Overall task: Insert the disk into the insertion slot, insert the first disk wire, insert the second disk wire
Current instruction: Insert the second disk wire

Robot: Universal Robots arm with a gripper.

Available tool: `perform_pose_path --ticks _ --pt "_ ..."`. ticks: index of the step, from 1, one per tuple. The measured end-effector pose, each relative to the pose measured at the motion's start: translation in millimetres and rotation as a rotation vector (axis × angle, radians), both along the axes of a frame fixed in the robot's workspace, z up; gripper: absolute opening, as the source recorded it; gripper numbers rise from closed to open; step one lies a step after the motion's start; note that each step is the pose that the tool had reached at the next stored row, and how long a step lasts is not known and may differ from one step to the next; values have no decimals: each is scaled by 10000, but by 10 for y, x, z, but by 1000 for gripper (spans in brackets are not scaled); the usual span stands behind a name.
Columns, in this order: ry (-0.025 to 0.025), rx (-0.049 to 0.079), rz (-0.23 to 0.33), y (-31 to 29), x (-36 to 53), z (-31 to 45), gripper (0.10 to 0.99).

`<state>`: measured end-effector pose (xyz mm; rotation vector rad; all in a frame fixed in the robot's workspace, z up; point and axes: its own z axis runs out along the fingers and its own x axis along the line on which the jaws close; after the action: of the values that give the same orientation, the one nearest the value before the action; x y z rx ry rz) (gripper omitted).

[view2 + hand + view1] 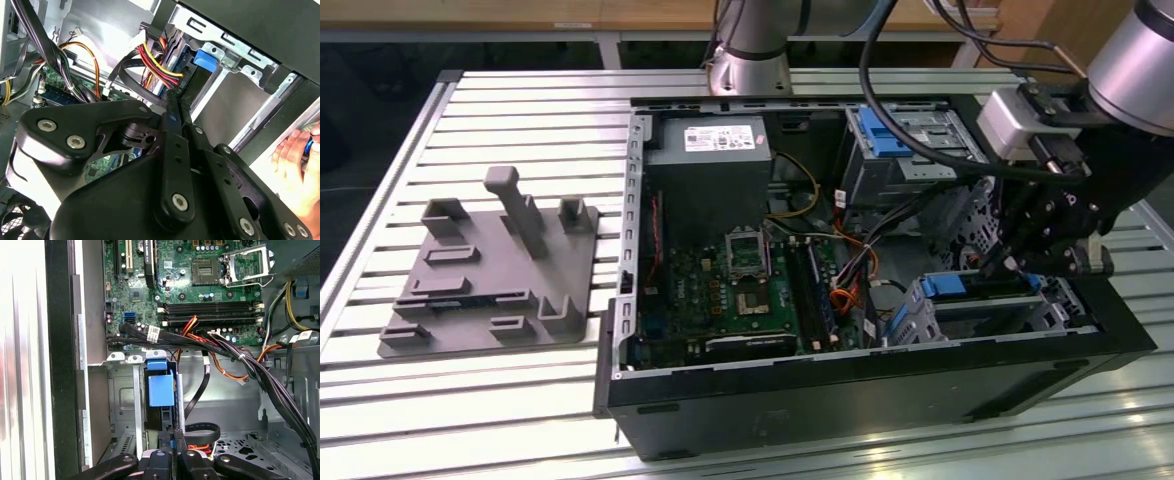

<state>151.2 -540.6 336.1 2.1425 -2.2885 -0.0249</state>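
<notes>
The gripper [1005, 262], its fingers pressed together on a thin black wire, hangs directly over the disk [970, 286], which sits seated in the insertion slot [1014, 312] at the computer case's [881, 395] corner.

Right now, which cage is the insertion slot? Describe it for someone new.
Start at the open PC case on the slatted table. Two drive cages line its side at the exterior view's right; take the low silver one under the claw, not the taller grey cage by the power supply.
</notes>
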Motion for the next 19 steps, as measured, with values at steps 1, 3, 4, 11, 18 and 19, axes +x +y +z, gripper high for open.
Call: perform_pose_path --ticks 1,3,4,11,18,19 --pt "0 0 -1 -1 0 -3 145" --pt "0 0 -2 -2 2 -8 145" --pt "0 -1 -3 -3 2 -10 145" --pt "0 0 -6 -6 7 -25 145" --pt "0 -8 -6 -7 7 -54 145" --pt "0 -7 -6 -7 7 -59 145"
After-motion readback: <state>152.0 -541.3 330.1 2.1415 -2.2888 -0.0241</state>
